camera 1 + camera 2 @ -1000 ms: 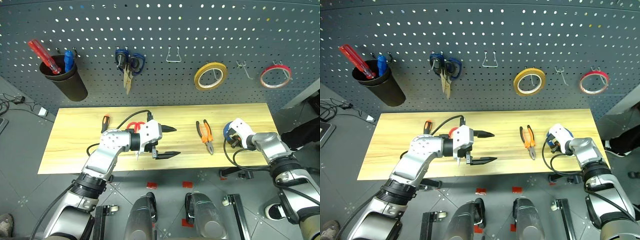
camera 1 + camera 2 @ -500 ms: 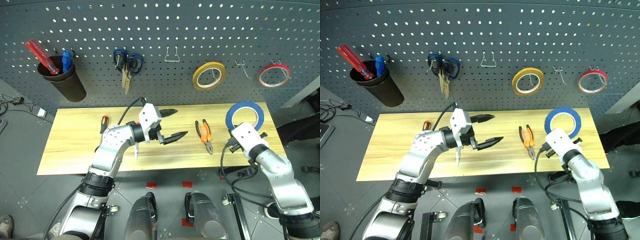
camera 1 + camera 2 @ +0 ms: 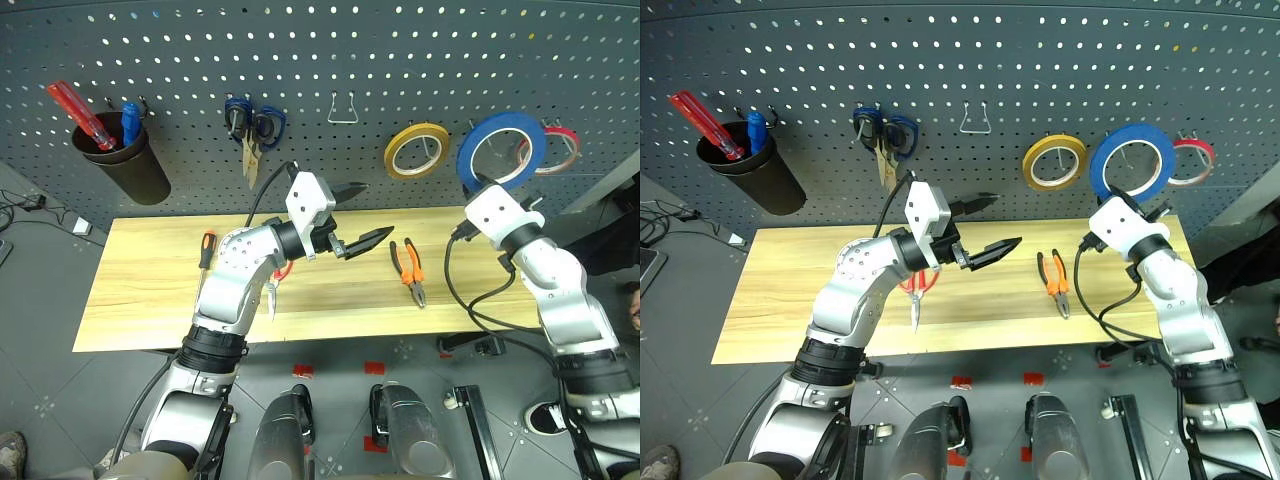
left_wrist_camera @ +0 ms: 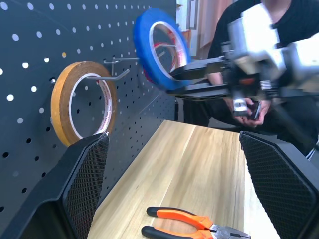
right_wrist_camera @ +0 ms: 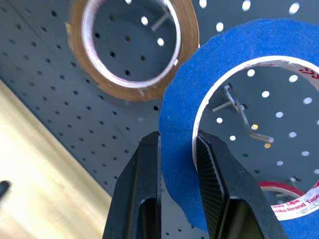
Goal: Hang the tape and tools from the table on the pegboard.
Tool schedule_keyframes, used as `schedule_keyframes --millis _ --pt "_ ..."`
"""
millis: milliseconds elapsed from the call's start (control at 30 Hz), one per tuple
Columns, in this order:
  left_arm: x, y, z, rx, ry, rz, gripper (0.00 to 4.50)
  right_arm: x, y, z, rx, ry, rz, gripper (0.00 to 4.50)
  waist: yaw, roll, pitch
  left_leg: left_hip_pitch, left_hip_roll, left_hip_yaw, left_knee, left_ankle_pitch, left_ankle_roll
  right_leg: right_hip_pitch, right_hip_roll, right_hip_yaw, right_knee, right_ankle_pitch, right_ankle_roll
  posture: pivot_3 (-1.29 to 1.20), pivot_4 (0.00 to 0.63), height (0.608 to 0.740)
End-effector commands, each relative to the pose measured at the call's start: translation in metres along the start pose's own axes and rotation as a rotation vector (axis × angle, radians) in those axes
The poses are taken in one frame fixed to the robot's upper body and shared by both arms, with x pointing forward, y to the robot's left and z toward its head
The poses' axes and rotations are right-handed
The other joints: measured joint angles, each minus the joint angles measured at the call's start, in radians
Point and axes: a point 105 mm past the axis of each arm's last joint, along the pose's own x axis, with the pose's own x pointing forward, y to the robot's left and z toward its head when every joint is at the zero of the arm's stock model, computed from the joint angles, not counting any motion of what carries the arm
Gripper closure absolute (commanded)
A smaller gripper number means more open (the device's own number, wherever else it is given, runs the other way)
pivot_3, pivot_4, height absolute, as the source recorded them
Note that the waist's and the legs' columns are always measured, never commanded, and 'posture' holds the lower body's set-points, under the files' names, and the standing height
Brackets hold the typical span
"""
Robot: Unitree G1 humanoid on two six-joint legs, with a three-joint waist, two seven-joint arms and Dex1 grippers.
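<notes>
The right gripper (image 5: 178, 149) pinches the blue tape (image 3: 502, 150) rim, holding it upright before the pegboard (image 3: 320, 60) beside an empty hook (image 5: 234, 107); the left gripper (image 3: 358, 218) hangs wide open, empty.

Head stereo pair looks forward and down over the table (image 3: 150, 290) toward the pegboard (image 3: 330, 50). Wrist views sit close, apparently facing the pegboard; both share the yellow roll (image 4: 82, 107).

Right gripper (image 5: 178, 149) is pinching the tape (image 3: 500, 148), raised; left gripper (image 3: 357, 214) is hovering, fingers spread wide.
</notes>
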Motion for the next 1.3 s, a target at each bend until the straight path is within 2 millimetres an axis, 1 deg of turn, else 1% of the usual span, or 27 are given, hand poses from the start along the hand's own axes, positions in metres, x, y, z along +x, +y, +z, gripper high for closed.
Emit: schedule_keyframes --millis 33,100,133,167,267,300,367,400,433,467,500,533,600,700,800,867,900,1000,1133,1300 --pt "0.001 -0.001 0.009 0.032 -0.022 -0.008 0.1 0.006 -0.011 0.004 0.065 -0.043 -0.022 3.83 0.0 0.0 0.0 0.0 0.0 0.0 0.0 0.0 0.0 0.0 0.0 0.0 0.0 0.0 0.0 -0.25 0.313 0.74" --pt "-0.003 0.001 0.005 0.035 0.0 -0.003 0.1 0.004 -0.01 0.005 0.086 -0.052 -0.032 3.11 0.001 0.0 0.0 0.0 0.0 0.0 0.0 0.0 0.0 0.0 0.0 0.0 0.0 0.0 0.0 -0.24 0.307 0.74" --pt "-0.007 0.003 0.001 0.039 0.018 0.001 0.1 0.002 -0.007 0.006 0.095 -0.053 -0.029 2.94 0.001 0.0 0.0 0.0 0.0 0.0 0.0 0.0 0.0 0.0 0.0 0.0 0.0 0.0 0.0 -0.24 0.307 0.74" --pt "-0.011 0.003 -0.002 0.042 0.037 -0.001 0.1 -0.001 -0.003 0.006 0.102 -0.054 -0.025 2.64 0.001 0.0 0.0 0.0 0.0 0.0 0.0 0.0 0.0 0.0 0.0 0.0 0.0 0.0 0.0 -0.24 0.308 0.74" --pt "-0.033 0.003 -0.015 0.06 0.12 -0.04 0.1 -0.012 0.01 0.004 0.165 -0.021 -0.029 1.67 0.0 0.0 0.0 0.0 0.0 0.0 0.0 0.0 0.0 0.0 0.0 0.0 0.0 0.0 0.0 -0.24 0.309 0.74" --pt "-0.04 0.003 -0.019 0.07 0.151 -0.054 0.1 -0.017 0.014 0.003 0.197 -0.002 -0.032 1.44 -0.001 0.0 0.0 0.0 0.001 0.0 0.0 0.0 0.0 0.0 0.0 0.0 0.0 0.0 0.0 -0.24 0.309 0.74" --pt "-0.057 0.005 -0.029 0.093 0.224 -0.083 0.1 -0.026 0.032 0.003 0.277 0.052 -0.008 0.7 0.0 0.0 0.0 0.0 0.001 0.001 -0.002 0.0 0.0 -0.001 0.0 0.001 0.001 0.0 0.0 -0.24 0.311 0.74" --pt "-0.064 0.006 -0.033 0.096 0.253 -0.094 0.1 -0.029 0.04 0.003 0.318 0.082 0.005 0.43 0.0 0.0 0.0 0.0 0.001 0.001 -0.002 0.0 0.0 -0.001 0.0 0.0 0.001 0.0 0.0 -0.24 0.312 0.74" --pt "-0.071 0.008 -0.036 0.084 0.279 -0.101 0.1 -0.032 0.051 0.004 0.371 0.125 0.025 0.05 0.001 0.0 0.0 0.0 0.001 0.001 -0.002 0.0 0.0 -0.001 0.0 0.001 0.001 0.0 0.0 -0.24 0.312 0.74" --pt "-0.076 0.01 -0.037 0.07 0.296 -0.107 0.1 -0.034 0.06 0.006 0.426 0.162 0.036 0.01 0.001 0.0 0.0 0.0 0.001 0.001 -0.001 0.0 0.0 -0.001 -0.001 0.001 0.001 0.0 0.0 -0.24 0.312 0.74" --pt "-0.084 0.013 -0.039 0.06 0.327 -0.124 0.1 -0.034 0.077 0.007 0.534 0.24 0.064 0.01 0.001 0.0 0.0 0.0 0.001 0.001 -0.001 0.0 0.0 -0.001 -0.001 0.001 0.001 0.0 0.0 -0.25 0.314 0.74" --pt "-0.09 0.015 -0.04 0.054 0.348 -0.136 0.1 -0.034 0.089 0.009 0.605 0.294 0.089 0.01 0.0 0.0 0.0 0.0 0.001 0.001 0.0 0.0 0.0 -0.001 -0.001 0.001 0.001 0.0 0.0 -0.25 0.314 0.74" --pt "-0.097 0.018 -0.042 0.046 0.381 -0.15 0.1 -0.032 0.102 0.011 0.725 0.378 0.092 0.01 -0.003 0.0 0.0 0.0 0.002 0.001 0.001 0.0 0.0 -0.001 -0.001 0.001 0.003 0.0 -0.001 -0.25 0.314 0.74" --pt "-0.112 0.027 -0.051 0.059 0.45 -0.153 0.1 -0.024 0.118 -0.001 0.836 0.538 0.064 0.01 -0.002 0.0 0.0 0.0 0.002 0.001 0.002 0.0 0.0 -0.004 -0.001 0.002 0.007 0.0 -0.002 -0.25 0.314 0.74" --pt "-0.114 0.032 -0.051 0.062 0.457 -0.146 0.1 -0.018 0.132 -0.013 0.883 0.634 0.096 0.01 0.003 0.0 0.0 -0.002 0.001 0.004 0.003 0.0 0.0 -0.009 -0.002 0.003 0.011 0.0 -0.002 -0.25 0.314 0.74" --pt "-0.114 0.034 -0.051 0.062 0.455 -0.14 0.1 -0.012 0.141 -0.018 0.913 0.665 0.117 0.01 0.003 -0.001 0.0 -0.007 0.001 0.004 0.005 0.0 0.0 -0.014 -0.002 0.003 0.013 0.0 -0.002 -0.25 0.314 0.74" --pt "-0.114 0.034 -0.051 0.061 0.455 -0.139 0.1 -0.01 0.145 -0.02 0.9 0.678 0.128 0.01 0.001 -0.001 0.0 -0.008 0.001 0.005 0.006 0.0 0.0 -0.016 -0.002 0.003 0.014 0.0 -0.002 -0.25 0.314 0.74" --pt "-0.114 0.033 -0.052 0.058 0.456 -0.145 0.1 -0.004 0.15 -0.027 0.891 0.714 0.133 0.01 -0.006 -0.001 0.0 -0.009 0.001 0.006 0.006 0.0 0.0 -0.016 -0.002 0.003 0.014 0.0 -0.002 -0.24 0.315 0.74" --pt "-0.114 0.032 -0.052 0.056 0.455 -0.145 0.1 0.003 0.157 -0.029 0.906 0.726 0.161 0.01 -0.018 -0.001 0.0 -0.009 0.001 0.006 0.007 0.0 0.0 -0.017 -0.002 0.003 0.015 0.0 -0.002 -0.23 0.317 0.74" --pt "-0.114 0.03 -0.053 0.051 0.454 -0.142 0.1 0.01 0.165 -0.035 0.875 0.753 0.202 0.01 -0.024 -0.001 0.0 -0.009 0.001 0.006 0.007 0.0 0.0 -0.017 -0.002 0.003 0.015 0.0 -0.002 -0.22 0.318 0.74"
